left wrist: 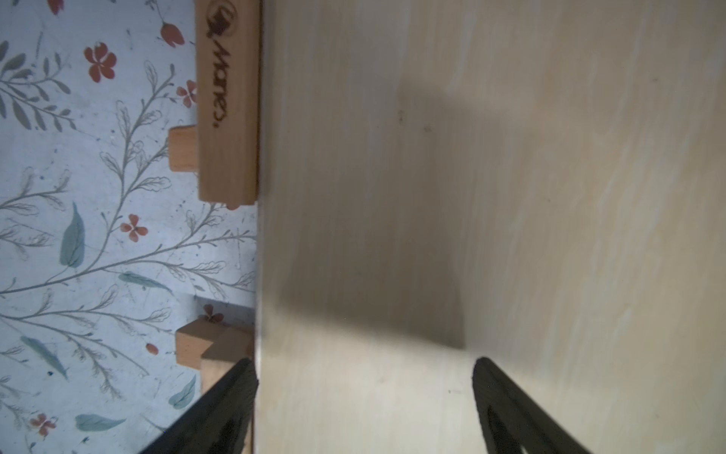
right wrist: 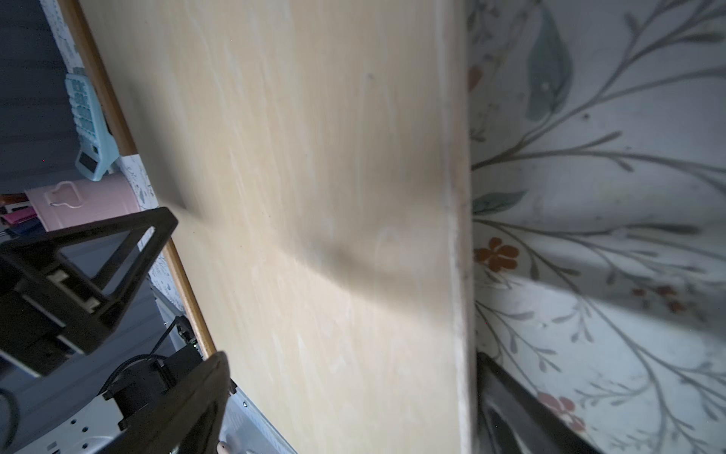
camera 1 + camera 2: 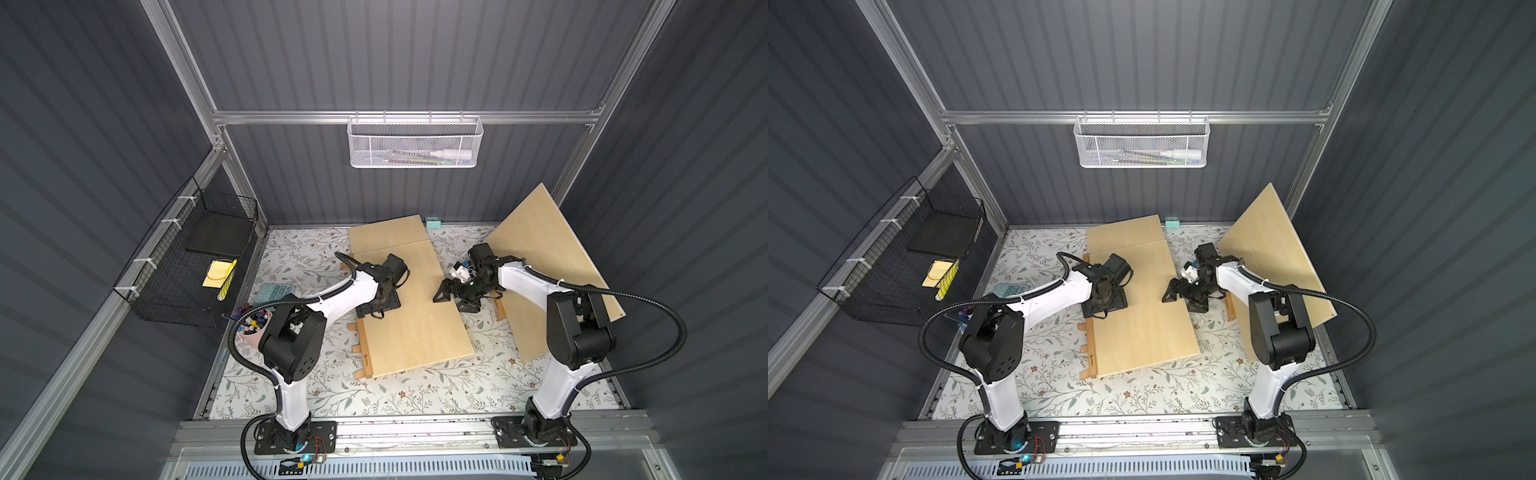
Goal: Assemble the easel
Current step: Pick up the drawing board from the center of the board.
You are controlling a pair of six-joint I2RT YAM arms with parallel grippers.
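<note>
The easel (image 3: 415, 328) is lying flat on the flowered table (image 3: 332, 395), grey ribbed walls (image 3: 374, 62) standing round. The left gripper (image 3: 377, 308) and right gripper (image 3: 455, 300) are hanging over its opposite edges, fingers spread wide, holding nothing.

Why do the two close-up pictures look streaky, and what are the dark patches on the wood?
Left wrist view: the board is streaky from its pale wood grain; the dark patch looks like a shadow. Right wrist view: same grain, a shadow band crossing it. Both top views: far crisper, evenly lit.
</note>
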